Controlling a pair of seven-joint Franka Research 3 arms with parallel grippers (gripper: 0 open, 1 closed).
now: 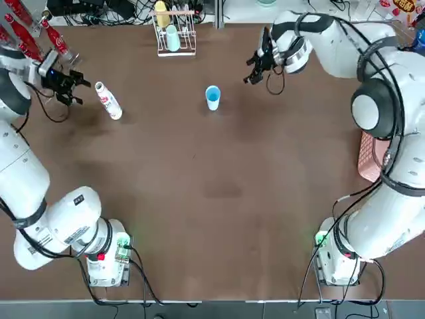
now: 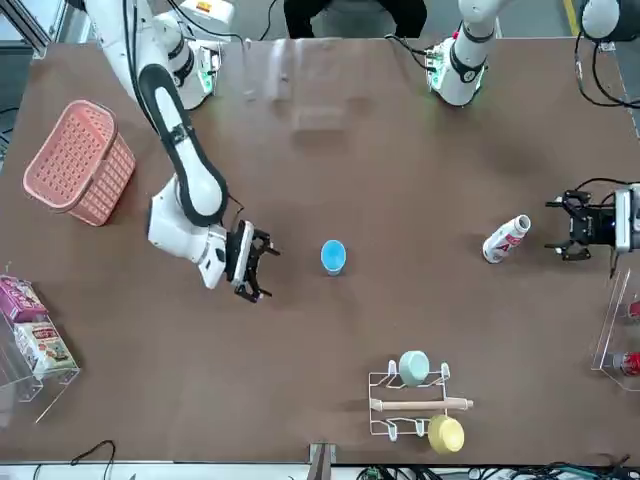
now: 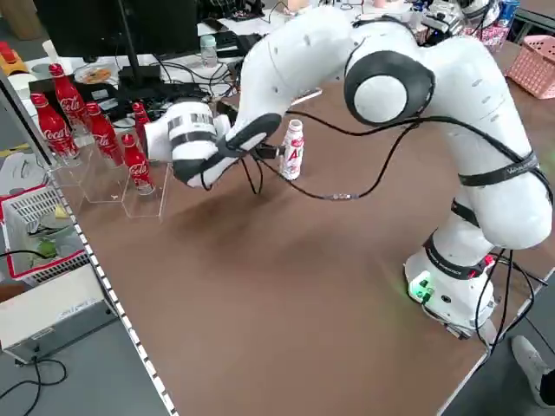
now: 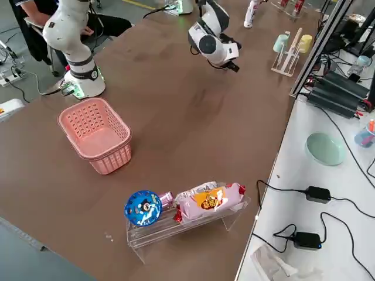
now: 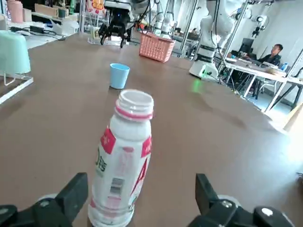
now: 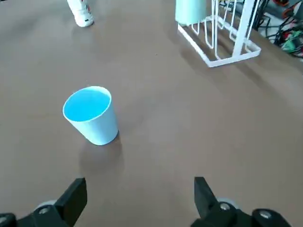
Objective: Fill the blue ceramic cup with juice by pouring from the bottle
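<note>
Hidden, cropped and unreadable parts

Left wrist view: the bottle (image 5: 122, 161) loses its base at the picture's edge, label print too blurred to read. Left side view: the left gripper is hidden behind its own wrist housing; the blue ceramic cup lies outside this view. Right side view: the bottle is cut by the top edge, only its lower body showing, and the cup is not visible behind the right arm. Right wrist view: bottle top cropped; the cup looks empty.

Glossy white rounded arms with grey joint bands, black cables, black hands, green-lit bases.
</note>
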